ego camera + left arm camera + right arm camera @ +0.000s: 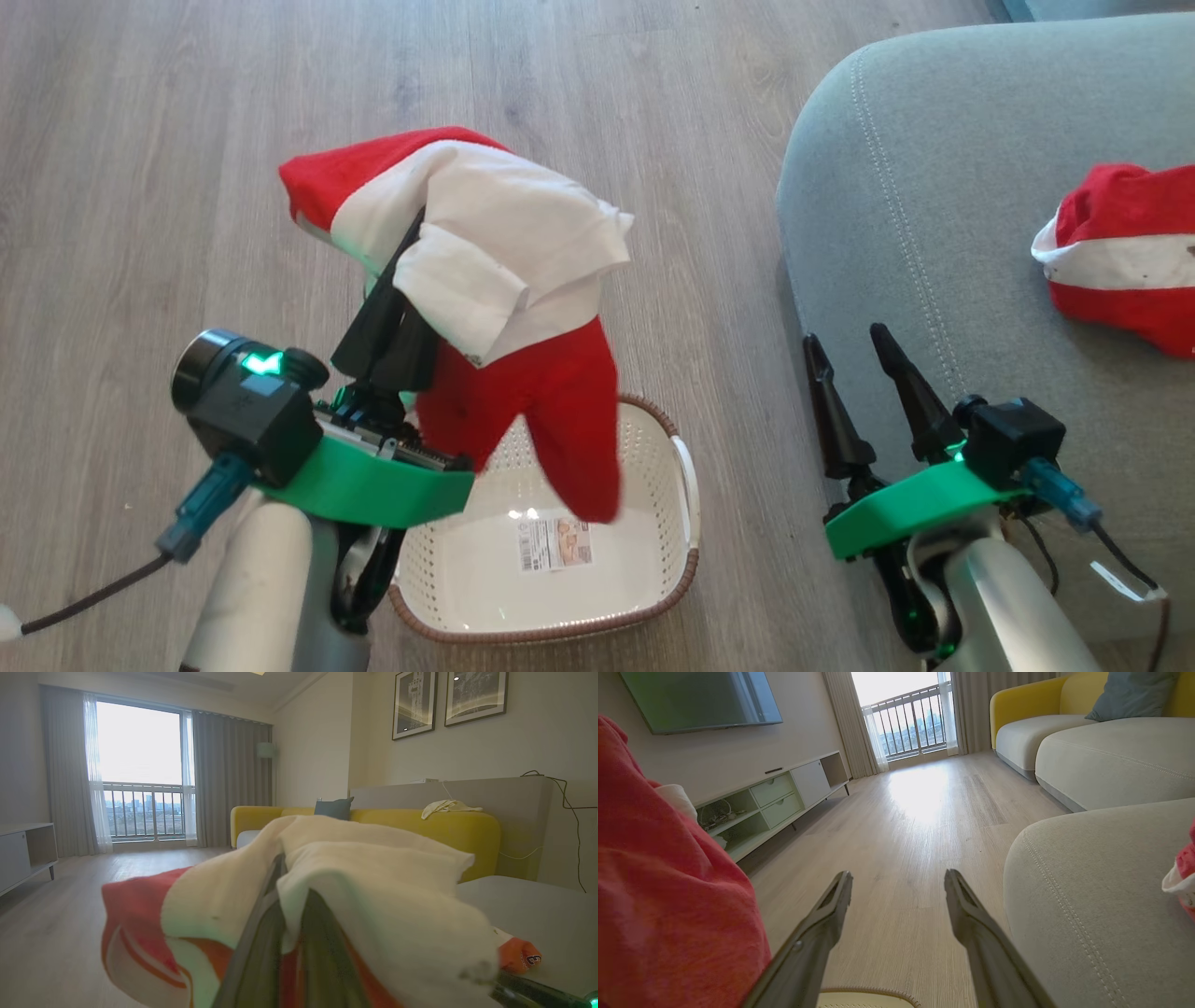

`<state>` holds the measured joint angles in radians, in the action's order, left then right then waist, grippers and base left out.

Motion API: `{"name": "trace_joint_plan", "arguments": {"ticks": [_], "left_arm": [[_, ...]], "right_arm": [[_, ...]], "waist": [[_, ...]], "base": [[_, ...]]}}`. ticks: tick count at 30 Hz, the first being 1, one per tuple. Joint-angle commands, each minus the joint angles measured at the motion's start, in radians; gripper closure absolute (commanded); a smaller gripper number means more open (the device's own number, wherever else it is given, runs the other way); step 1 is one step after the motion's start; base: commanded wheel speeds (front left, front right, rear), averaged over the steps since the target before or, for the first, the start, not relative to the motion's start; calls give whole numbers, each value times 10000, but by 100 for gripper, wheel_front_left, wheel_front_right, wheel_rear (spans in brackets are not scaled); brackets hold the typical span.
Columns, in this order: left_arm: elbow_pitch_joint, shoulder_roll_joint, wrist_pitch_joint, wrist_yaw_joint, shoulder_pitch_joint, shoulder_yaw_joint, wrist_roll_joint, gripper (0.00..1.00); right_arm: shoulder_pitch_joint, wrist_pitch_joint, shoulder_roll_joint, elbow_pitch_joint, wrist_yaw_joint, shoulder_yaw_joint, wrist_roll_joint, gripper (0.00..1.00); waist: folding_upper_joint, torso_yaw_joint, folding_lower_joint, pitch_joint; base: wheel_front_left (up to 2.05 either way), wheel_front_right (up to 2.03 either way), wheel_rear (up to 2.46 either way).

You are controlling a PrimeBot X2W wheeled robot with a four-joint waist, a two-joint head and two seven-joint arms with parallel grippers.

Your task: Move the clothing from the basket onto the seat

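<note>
Basket (693, 565) is closest to me, on the floor (187, 140): empty, just a sticker (555, 544) on its bottom. My left fingers (407, 250) are pressed together, pinching a red-and-white garment (504, 252) raised above the basket. Its lower end hangs over the basket's inside, so it's not on the seat yet. My right fingers (845, 341) are spread, holding nothing, just beside the seat (934, 187) edge. Further out, a second garment (1120, 257) lies on the seat. I'd call it half done: one placed, one lifted and left to carry right and drop. Count: 2 garments, 1 basket, 1 seat, 2 sets of fingers
</note>
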<state>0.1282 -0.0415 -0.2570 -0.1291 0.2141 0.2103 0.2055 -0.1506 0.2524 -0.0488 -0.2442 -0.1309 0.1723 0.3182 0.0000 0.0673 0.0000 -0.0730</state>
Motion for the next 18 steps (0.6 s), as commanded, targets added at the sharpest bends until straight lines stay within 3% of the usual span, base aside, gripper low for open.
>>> {"name": "trace_joint_plan", "arguments": {"ticks": [1, 9, 18], "left_arm": [[343, -88, -48, -11, 500, -315, 4, 100], [280, -88, -48, -13, 538, -363, -89, 100], [224, -88, -48, -14, 561, -275, -129, 100]], "right_arm": [[-228, 93, -14, 417, 2, 318, 59, 0], [-324, 93, -61, 942, 2, 1799, -698, 0], [-844, 93, -1306, 1640, 2, 4488, -1534, 0]], "waist": [[0, 11, 0, -1], [0, 93, 0, -20], [0, 110, 0, -77]], "base": [[0, 0, 0], [0, 0, 0], [0, 0, 0]]}}
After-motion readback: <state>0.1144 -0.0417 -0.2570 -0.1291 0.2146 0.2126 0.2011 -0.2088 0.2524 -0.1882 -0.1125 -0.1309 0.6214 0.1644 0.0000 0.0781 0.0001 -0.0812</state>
